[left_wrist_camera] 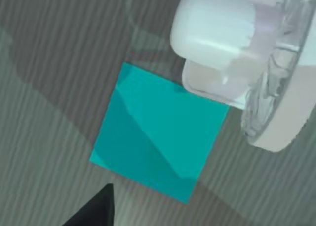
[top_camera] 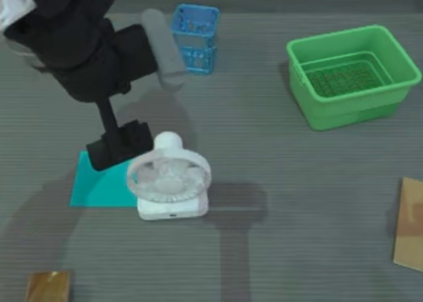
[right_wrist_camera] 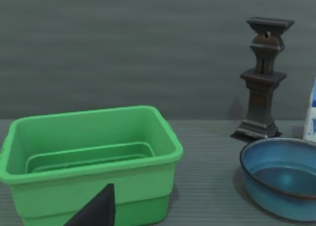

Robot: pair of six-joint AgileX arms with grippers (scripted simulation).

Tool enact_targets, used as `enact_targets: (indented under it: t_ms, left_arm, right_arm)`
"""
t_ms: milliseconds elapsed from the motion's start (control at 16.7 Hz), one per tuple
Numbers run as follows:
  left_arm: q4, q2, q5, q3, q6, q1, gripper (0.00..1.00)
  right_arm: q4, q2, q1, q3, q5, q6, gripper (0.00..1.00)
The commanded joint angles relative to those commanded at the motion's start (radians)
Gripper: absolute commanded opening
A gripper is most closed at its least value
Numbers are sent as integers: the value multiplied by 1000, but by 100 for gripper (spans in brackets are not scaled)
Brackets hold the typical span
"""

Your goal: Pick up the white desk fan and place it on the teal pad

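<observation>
1. White plastic, the fan (top_camera: 170, 181) stands at the left-centre of the counter (top_camera: 277, 183): a round grilled cage with blades visible inside, a rectangular base toward the near edge, and a round motor knob at the rear.
2. Its base stands just beside the right edge of the pad (top_camera: 99, 183), a thin flat teal rectangle lying on the ribbed grey counter; most of the pad lies bare to the fan's left.
3. The left hand (top_camera: 119, 145), matt black, sits at the fan's rear by the knob, over the pad's far corner. I cannot tell how far its fingers are spread or whether they grip the fan.
4. The left wrist view shows the pad (left_wrist_camera: 158, 137) as a smooth sheet partly in shadow, with the fan's knob (left_wrist_camera: 212, 25) and cage close above it.
5. A blue lattice basket (top_camera: 195, 37) stands near the far edge; a green plastic tub (top_camera: 350, 74) with a ribbed floor sits toward the far right corner.
6. Brown cardboard pieces lie at the right edge (top_camera: 410, 223) and the near left corner (top_camera: 48, 287).
7. The right hand is out of the top view; a dark fingertip (right_wrist_camera: 96, 208) shows in its wrist view, facing the tub (right_wrist_camera: 89, 157), a glazed blue bowl (right_wrist_camera: 279, 176) and a dark turned stand (right_wrist_camera: 261, 77).
</observation>
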Motion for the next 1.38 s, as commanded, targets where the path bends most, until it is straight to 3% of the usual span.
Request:
enact_targets:
  t_ms: [240,480,780,1380]
  left_arm:
    - [-172,240,-1,215,102,-69,100]
    - [-238,324,-2,288,138,-94,100]
    - [-233,322,-2,282,138,-90,100]
    - [-41,326,-2,92,140,-93,100]
  right_arm:
    - [0,0,0,0,0,0,100]
    - [0,0,0,0,0,0,100]
    - [0,0,0,0,0,0,100]
    - [0,0,0,0,0,0,100]
